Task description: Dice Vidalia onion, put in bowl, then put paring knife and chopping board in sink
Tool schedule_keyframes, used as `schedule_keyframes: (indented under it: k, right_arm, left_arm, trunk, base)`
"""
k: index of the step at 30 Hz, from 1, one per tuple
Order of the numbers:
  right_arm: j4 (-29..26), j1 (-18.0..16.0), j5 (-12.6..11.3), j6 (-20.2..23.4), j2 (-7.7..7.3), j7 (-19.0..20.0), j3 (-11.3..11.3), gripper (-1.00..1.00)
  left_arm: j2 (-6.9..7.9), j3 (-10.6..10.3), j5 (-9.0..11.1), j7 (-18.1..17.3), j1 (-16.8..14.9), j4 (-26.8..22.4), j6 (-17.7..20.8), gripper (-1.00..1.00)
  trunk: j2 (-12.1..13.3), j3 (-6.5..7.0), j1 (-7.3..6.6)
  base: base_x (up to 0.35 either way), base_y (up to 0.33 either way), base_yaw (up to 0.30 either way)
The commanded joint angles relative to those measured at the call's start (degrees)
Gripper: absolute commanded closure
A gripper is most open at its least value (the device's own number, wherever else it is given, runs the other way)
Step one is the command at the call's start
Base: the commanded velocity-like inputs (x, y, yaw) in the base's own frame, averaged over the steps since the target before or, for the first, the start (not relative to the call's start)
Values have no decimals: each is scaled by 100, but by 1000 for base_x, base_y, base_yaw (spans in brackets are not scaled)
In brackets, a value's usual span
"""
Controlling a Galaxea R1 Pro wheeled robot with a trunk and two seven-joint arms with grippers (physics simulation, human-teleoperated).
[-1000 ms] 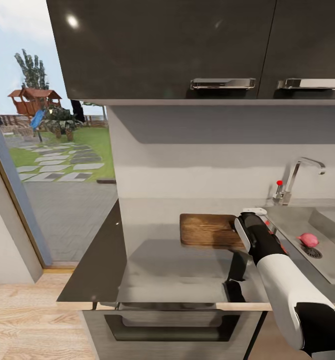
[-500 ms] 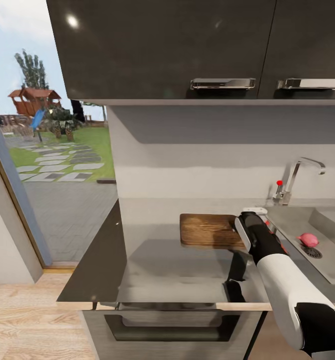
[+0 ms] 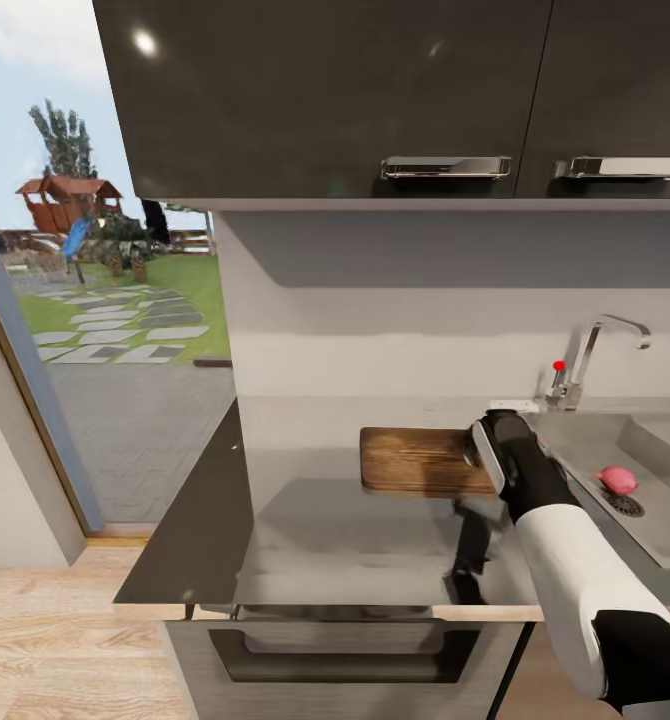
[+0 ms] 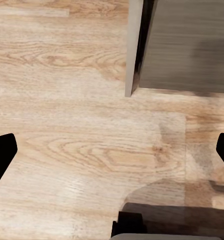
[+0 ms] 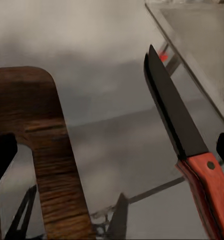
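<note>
The brown chopping board (image 3: 420,462) lies on the grey countertop (image 3: 325,500), left of the sink (image 3: 665,520). The pink Vidalia onion (image 3: 616,479) rests in the basin beside the drain. My right arm (image 3: 535,490) reaches over the board's right end. My right gripper (image 5: 112,150) hangs open above the counter, its fingers spread wide. Below it lie the board's slotted end (image 5: 46,165) and the paring knife (image 5: 184,145), red handle toward me, blade pointing at the back wall. My left gripper (image 4: 112,150) is open over the wooden floor. The bowl is out of view.
Dark wall cabinets (image 3: 325,100) with metal handles hang above the counter. The chrome tap (image 3: 590,360) with a red knob stands behind the sink. A grey wood-grain front with a handle sits under the counter. The counter ends at the left by a glass door to the garden (image 3: 105,300).
My right arm has moved a little farther toward the back wall, and it now covers the knife's red handle in the head view. The board and the onion have not moved.
</note>
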Motion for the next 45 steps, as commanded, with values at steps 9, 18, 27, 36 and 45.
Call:
schedule_keyframes:
  k: [9, 18, 27, 36, 45]
  right_arm:
    - [-473, -3, -18, 506, 30, -5, 17, -100]
    - [-468, -3, -26, 501, 40, 0, 36, -100]
    - [-440, -3, -26, 482, 34, 13, 37, -100]
    - [-422, -3, -19, 474, 34, 29, 37, -100]
    - [-290, -3, -17, 454, 34, 39, 46, -100]
  left_arm:
    - [-1, 5, 9, 1, -1, 4, -23, -100]
    - [-1, 5, 9, 1, -1, 4, -23, -100]
    - [-3, 4, 9, 2, -3, 4, -22, -100]
    - [-3, -3, 9, 2, -1, 5, -23, -100]
    - [-4, -2, 9, 0, -1, 4, -24, -100]
  trunk:
    - [-3, -6, 0]
    - [-3, -6, 0]
    - [-3, -6, 0]
    - [-3, -6, 0]
    - [-3, -6, 0]
  base:
    - [-160, 0, 0]
    - [-331, 0, 0]
    - [-337, -23, 0]
    - [-337, -60, 0]
    - [-337, -2, 0]
